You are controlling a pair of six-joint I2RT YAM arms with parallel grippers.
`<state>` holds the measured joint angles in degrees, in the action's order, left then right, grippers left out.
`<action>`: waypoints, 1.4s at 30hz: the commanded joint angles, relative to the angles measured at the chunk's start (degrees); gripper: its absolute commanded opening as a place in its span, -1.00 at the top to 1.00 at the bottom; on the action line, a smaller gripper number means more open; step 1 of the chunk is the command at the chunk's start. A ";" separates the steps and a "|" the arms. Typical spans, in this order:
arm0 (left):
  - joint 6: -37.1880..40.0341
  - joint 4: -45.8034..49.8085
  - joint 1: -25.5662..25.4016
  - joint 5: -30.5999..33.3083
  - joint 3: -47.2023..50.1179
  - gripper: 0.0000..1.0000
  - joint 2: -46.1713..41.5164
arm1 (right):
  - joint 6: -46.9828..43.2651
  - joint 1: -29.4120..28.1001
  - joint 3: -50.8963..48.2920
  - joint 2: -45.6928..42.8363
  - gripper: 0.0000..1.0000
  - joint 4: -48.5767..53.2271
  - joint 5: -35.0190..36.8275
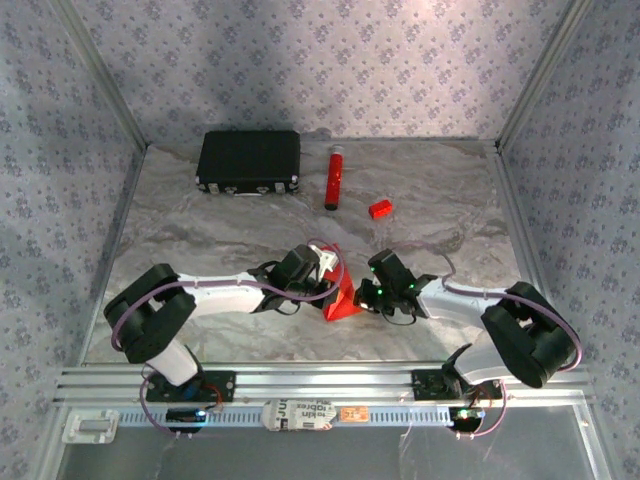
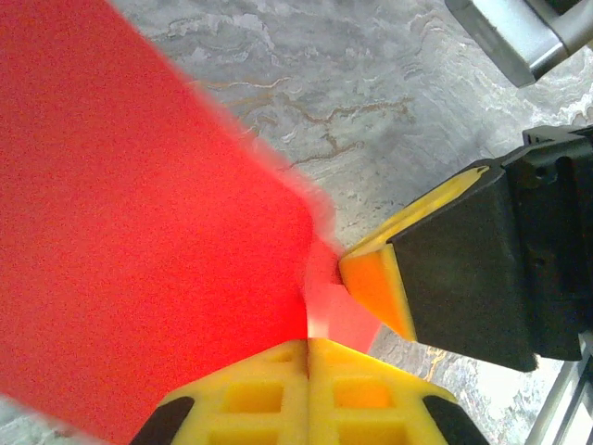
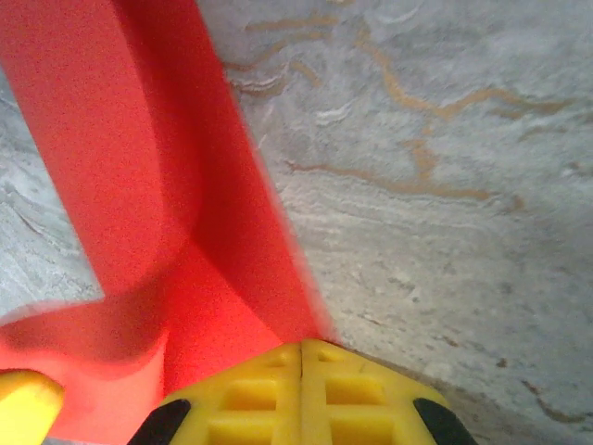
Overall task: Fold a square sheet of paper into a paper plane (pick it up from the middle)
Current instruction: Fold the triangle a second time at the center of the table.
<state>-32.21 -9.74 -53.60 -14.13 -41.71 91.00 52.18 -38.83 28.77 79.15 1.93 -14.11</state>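
The red sheet of paper (image 1: 345, 300) stands up off the table between my two arms, bent along a fold. In the left wrist view the paper (image 2: 139, 232) is a broad red flap, and my left gripper (image 2: 308, 343) is shut on its lower edge. My right gripper (image 3: 303, 345) is shut on a folded edge of the paper (image 3: 120, 167). From above, the left gripper (image 1: 335, 283) and the right gripper (image 1: 362, 296) pinch the sheet from opposite sides, close together. The right gripper's fingertip (image 2: 375, 278) touches the paper just right of my left jaws.
A black rectangular case (image 1: 249, 162) lies at the back left. A red tube (image 1: 332, 178) and a small red block (image 1: 380, 208) lie behind the paper. Patterned walls enclose the marbled table (image 1: 200, 220), and a metal rail (image 1: 330, 380) runs along its near edge.
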 commanded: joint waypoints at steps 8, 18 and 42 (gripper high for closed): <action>0.06 -1.32 0.70 -1.10 0.49 0.89 -0.69 | 0.38 -0.85 0.84 -0.55 0.89 -4.46 -2.44; 0.59 -0.57 0.92 -1.38 0.96 0.84 -1.37 | 2.31 -1.59 1.05 4.14 0.90 -7.62 -2.87; 4.70 3.89 2.61 -3.37 0.56 1.00 -2.74 | 1.96 -1.86 1.33 4.24 0.91 -4.10 -1.74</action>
<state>-28.53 -6.44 -51.51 -17.15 -41.10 89.27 53.58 -40.16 29.15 82.83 -4.99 -16.71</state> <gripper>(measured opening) 0.042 0.053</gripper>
